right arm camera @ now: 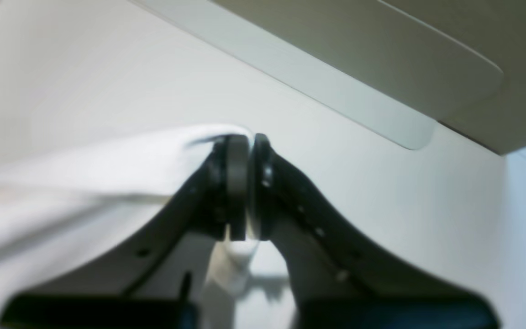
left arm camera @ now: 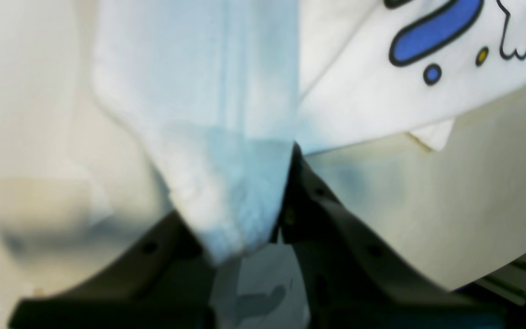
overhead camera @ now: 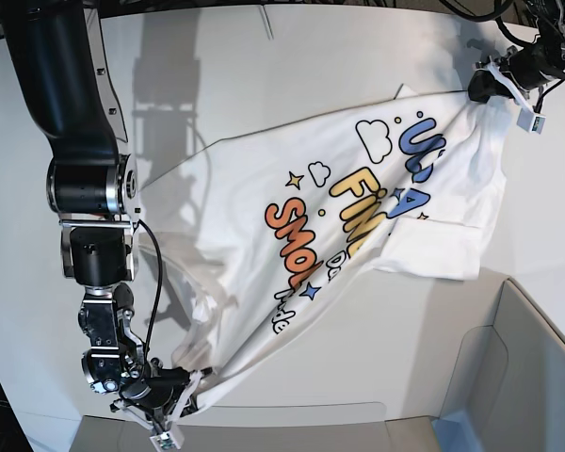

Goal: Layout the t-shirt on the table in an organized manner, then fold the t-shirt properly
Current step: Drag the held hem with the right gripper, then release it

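Note:
The white t-shirt [overhead camera: 358, 207], print side up with orange, yellow and blue letters, stretches diagonally across the white table [overhead camera: 264, 75]. My left gripper [overhead camera: 482, 87] at the far right holds one corner. In the left wrist view this gripper [left arm camera: 238, 183] is shut on a bunched fold of the t-shirt [left arm camera: 427, 91]. My right gripper [overhead camera: 190, 384] grips the opposite end near the front left edge. In the right wrist view its pads [right arm camera: 238, 169] stand almost together, with t-shirt cloth [right arm camera: 85, 169] draped over one pad and hanging between the fingers. One sleeve lies folded over near the right side.
A grey-white bin [overhead camera: 537, 358] sits at the front right corner, and its rim [right arm camera: 381, 55] also shows in the right wrist view. The dark right arm [overhead camera: 85, 188] stands tall along the left. Cables hang by the left gripper at the far right.

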